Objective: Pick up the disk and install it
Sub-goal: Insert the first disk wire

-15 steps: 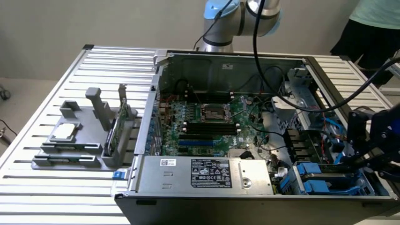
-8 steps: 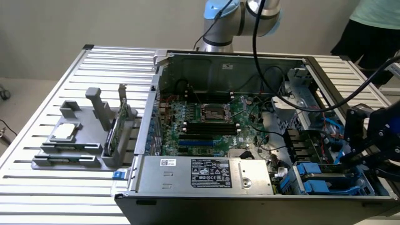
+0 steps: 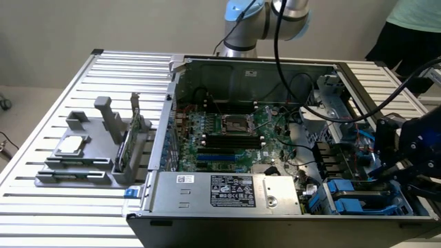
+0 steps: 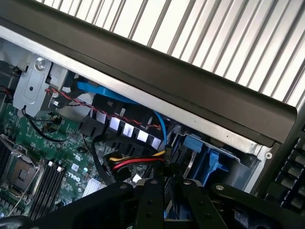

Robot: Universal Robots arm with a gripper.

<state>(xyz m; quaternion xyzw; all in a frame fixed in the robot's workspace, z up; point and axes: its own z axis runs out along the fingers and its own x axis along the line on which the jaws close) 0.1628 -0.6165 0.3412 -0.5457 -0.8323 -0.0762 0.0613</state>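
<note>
The disk (image 3: 362,199), silver-grey with blue plastic rails, lies low in the drive bay at the near corner of the open computer case (image 3: 206,212), on the exterior view's right. My black gripper (image 3: 398,173) hangs right over the disk's end. In the wrist view the gripper (image 4: 165,198) has its two dark fingers (image 4: 145,200) drawn close together with a sliver of blue between them. The disk's blue rail (image 4: 205,160) and the bay's metal edge lie just beyond the tips. How much of the disk is seated is hidden by the gripper.
Red, yellow and black cables (image 4: 133,162) and a blue cable (image 4: 102,93) run close beside the bay. The motherboard (image 3: 231,137) fills the case floor, and the power supply box (image 3: 224,191) sits at the near side. A grey fixture (image 3: 86,155) holds a small silver square piece. A person (image 3: 413,36) stands at the back.
</note>
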